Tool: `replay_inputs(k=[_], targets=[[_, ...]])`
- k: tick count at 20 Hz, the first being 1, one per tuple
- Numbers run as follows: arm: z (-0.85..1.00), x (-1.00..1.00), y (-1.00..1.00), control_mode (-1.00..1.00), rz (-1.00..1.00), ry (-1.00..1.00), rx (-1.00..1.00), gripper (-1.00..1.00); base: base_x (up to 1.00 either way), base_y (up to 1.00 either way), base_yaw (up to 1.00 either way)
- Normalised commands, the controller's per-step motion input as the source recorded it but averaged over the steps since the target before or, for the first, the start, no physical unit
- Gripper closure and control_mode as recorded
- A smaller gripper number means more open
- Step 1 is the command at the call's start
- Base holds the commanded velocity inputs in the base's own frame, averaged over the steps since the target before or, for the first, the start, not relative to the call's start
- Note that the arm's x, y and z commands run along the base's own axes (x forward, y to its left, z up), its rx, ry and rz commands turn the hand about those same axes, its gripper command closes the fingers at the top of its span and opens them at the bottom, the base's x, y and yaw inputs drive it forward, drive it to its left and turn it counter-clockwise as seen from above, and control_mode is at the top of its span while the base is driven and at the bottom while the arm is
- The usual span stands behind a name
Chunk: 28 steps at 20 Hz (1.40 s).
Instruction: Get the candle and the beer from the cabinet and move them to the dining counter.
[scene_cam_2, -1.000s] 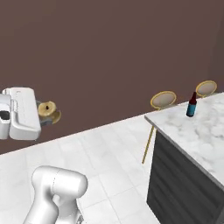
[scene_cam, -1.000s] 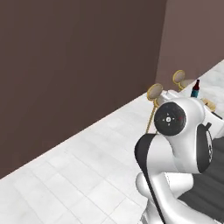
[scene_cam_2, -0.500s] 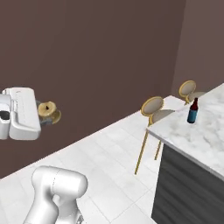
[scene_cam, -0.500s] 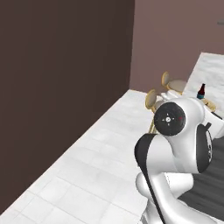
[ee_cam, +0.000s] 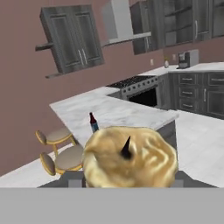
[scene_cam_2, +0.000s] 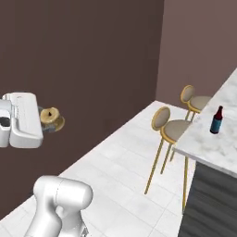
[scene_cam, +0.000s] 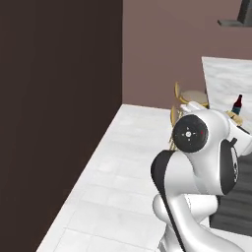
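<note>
- Base has turned since a second ago: in both base views the whole scene slid, the wall corner came into frame, the stools and bottle sit differently. That is the camera moving; arm pose looks the same.
- Left base view: beer (scene_cam: pixel 237 105) upright on the dining desk (scene_cam: pixel 221 78), far right; two stools to the left of it. Arm's white shoulder blocks the lower right; dark wall fills the left.
- Right base view: claw (scene_cam_2: pixel 58 121) at left, held high over the floor, pinching the candle (scene_cam_2: pixel 50 118). Beer (scene_cam_2: pixel 216 120) stands on the desk (scene_cam_2: pixel 208 143) near its edge, well apart from the claw. Two stools (scene_cam_2: pixel 169 127) beside the desk.
- Hand view: candle (ee_cam: pixel 130 159) close up between the tips, pale yellow with a dark wick. Beyond it the beer (ee_cam: pixel 93 123) on the desk (ee_cam: pixel 118 111), stools (ee_cam: pixel 59 148) to its left, wall cabinet (ee_cam: pixel 72 39) doors closed, stove (ee_cam: pixel 138 87) further back.
</note>
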Motion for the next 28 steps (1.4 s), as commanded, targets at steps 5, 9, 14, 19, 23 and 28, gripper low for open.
replay_inputs(k=[5,9,14,19,23,28], targets=[[0.00,0.00,0.00,1.00,0.00,0.00,0.00,1.00,0.66,0.68,-0.41],[0.00,0.00,0.00,1.00,0.00,0.00,0.00,1.00,0.69,0.65,-0.40],[0.00,0.00,0.00,1.00,0.00,0.00,0.00,1.00,0.71,0.64,-0.39],[0.00,0.00,0.00,1.00,0.00,0.00,0.00,1.00,0.73,0.60,-0.39],[0.00,0.00,0.00,1.00,0.00,0.00,0.00,1.00,0.75,0.60,-0.40],[0.00,0.00,0.00,1.00,0.00,0.00,0.00,1.00,0.76,0.56,-0.40]])
